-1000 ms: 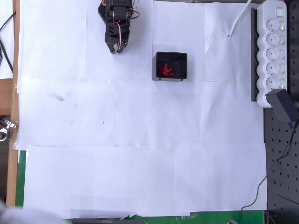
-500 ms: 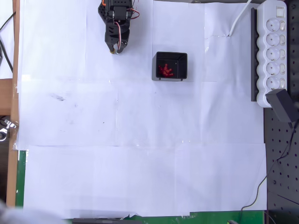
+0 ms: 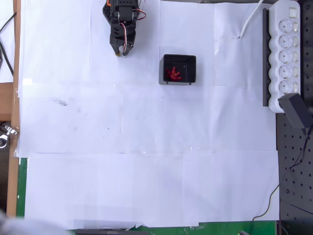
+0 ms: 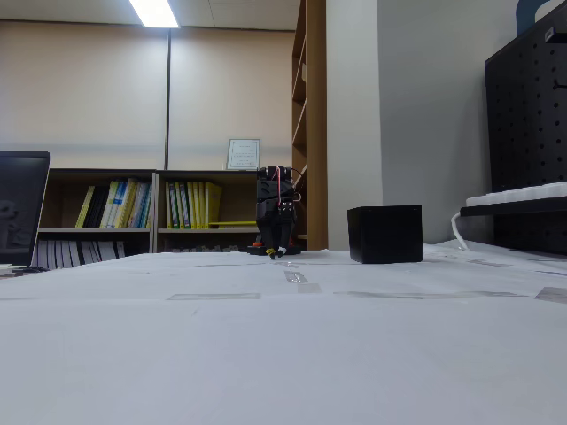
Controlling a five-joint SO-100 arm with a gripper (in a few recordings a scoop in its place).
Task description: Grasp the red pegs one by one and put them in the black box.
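Near the top of the overhead view, the black gripper (image 3: 120,51) hangs folded back over the white paper sheets (image 3: 146,161), its tips drawn together on nothing, well apart from the black box (image 3: 190,62) to its right. Inside that box the red pegs (image 3: 173,74) lie in a small heap toward its left half. Along the right edge runs a white power strip (image 3: 285,54) with a black plug (image 3: 296,110), and from the low fixed view the box (image 4: 384,234) stands right of the gripper (image 4: 276,251), bookshelves (image 4: 168,208) behind.
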